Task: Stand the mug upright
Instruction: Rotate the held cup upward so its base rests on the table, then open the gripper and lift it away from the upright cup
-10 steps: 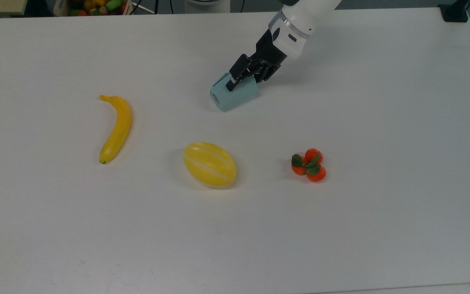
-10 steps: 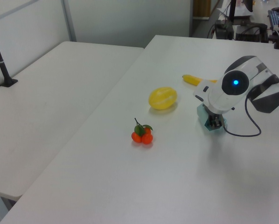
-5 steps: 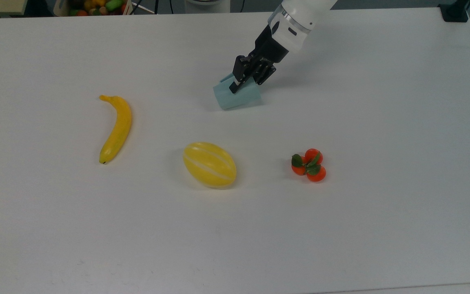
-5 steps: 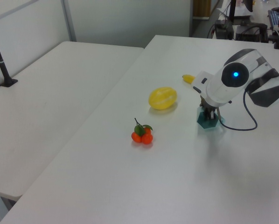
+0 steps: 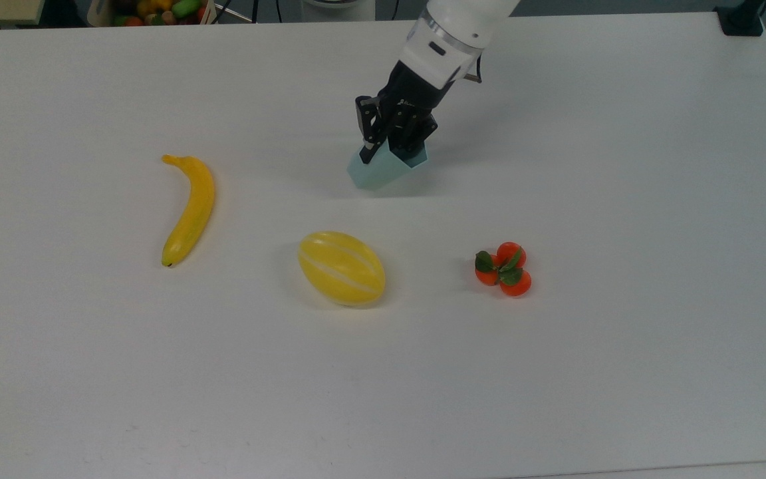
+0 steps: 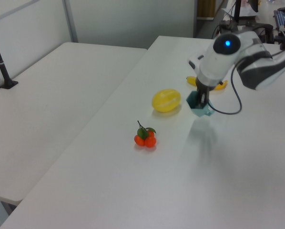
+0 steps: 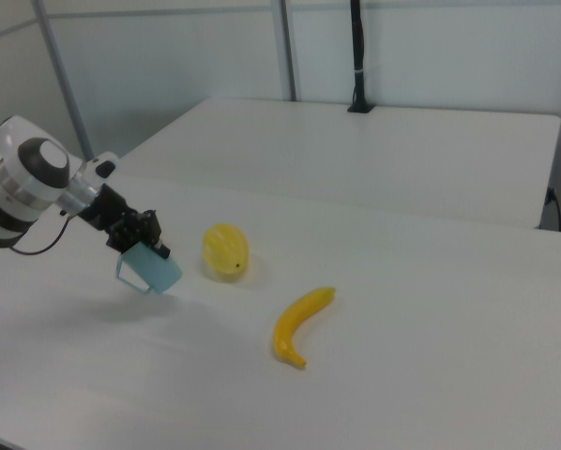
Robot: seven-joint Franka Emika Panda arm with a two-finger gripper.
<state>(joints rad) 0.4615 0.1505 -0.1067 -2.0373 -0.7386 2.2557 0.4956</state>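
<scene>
The table [image 5: 622,372] spreads wide beneath the gripper [image 5: 389,143], whose jaws pinch the rim of the mug [image 5: 383,169]. The mug hangs tilted just below them, lifted clear of the surface, open end toward the fingers.

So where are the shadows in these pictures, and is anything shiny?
In the top view, a soft grey shadow lies on the table just right of the mug and the gripper. In the left view, a blurry shadow falls below the mug, and a blue light glows on the arm. In the right view, a faint shadow spreads beneath the mug.
</scene>
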